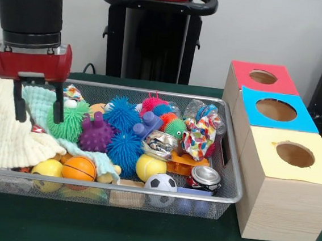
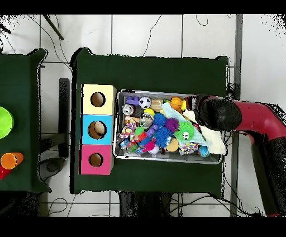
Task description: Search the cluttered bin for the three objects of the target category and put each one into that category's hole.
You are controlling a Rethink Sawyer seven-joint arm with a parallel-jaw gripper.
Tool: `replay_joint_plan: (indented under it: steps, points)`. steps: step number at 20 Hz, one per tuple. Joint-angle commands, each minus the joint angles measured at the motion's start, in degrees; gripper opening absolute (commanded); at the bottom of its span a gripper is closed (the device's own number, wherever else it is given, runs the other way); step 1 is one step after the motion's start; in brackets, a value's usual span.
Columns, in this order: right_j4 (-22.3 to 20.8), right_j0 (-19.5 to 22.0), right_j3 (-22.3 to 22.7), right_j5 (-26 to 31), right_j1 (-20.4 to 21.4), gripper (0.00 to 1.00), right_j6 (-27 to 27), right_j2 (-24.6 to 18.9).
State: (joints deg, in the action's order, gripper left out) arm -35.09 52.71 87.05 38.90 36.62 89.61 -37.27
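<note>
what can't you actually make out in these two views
- Bin floor: front view, buried under the toys and cream cloth.
- Gripper: overhead view, the arm's black wrist covers it.
- Box floors under the red, blue and yellow holes: front view, hidden by the viewing angle.

Arm cut off top; cloth hides toys.

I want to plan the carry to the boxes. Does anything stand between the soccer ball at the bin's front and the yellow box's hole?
The crushed can and the wire bin's end wall stand between the soccer ball and the yellow box. The crushed can lies beside the ball on that side. The hole is open.
</note>
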Motion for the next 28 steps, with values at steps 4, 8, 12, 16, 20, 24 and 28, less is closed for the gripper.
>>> replay_joint_plan:
  steps: [4,8,12,16,20,24,28]
  points:
    - [-8.7,-2.4,5.6,-7.5,3.9,1.00,-0.8,4.8]
    - [-10.0,-3.4,6.2,-9.1,4.5,1.00,0.8,6.8]
    - [-10.1,-2.8,6.9,-10.4,3.7,1.00,-0.2,7.6]
    - [-10.1,-2.0,7.0,-11.6,2.2,1.00,-1.1,7.6]
    - [-10.4,-1.4,6.8,-13.3,0.1,1.00,-1.0,8.2]
    - [-10.5,-0.4,6.8,-15.4,-2.3,1.00,-0.9,8.5]
    - [-9.7,0.6,7.6,-16.6,-2.9,1.00,-0.8,8.2]
